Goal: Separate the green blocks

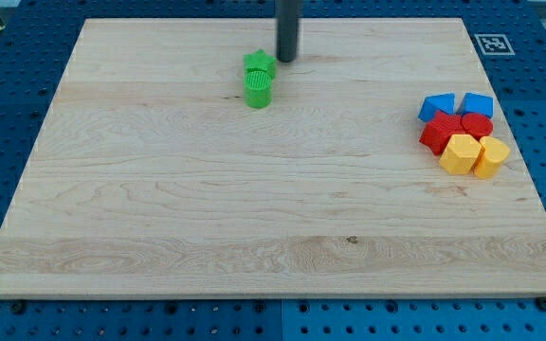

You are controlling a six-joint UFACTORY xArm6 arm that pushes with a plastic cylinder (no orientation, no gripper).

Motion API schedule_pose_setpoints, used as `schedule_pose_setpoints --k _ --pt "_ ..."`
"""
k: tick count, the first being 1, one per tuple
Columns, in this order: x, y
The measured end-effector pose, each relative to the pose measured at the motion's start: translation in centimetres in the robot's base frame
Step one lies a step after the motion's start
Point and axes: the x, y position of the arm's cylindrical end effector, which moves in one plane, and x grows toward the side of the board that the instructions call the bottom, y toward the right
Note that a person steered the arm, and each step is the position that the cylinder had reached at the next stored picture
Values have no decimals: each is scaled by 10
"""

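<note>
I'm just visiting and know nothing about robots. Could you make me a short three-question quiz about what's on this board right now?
1. True or false: the two green blocks are touching each other.
2. Where is my tip relative to the green blocks? A) just to the view's upper right of them B) far off at the view's bottom C) among the yellow blocks
3. Which colours make up the cluster at the view's right?

Key:
1. True; the green star sits right against the green cylinder.
2. A
3. Blue, red and yellow.
</note>
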Motion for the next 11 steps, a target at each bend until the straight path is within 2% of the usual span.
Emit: schedule_pose_setpoints --k 1,3,4,6,7,8,9,10,11 --pt "8 -33" --pt "80 10" --pt "96 22" --pt "78 -60" --pt "82 -100" --pt "116 -86" --pt "135 -17" --pt "134 60" --pt "133 67"
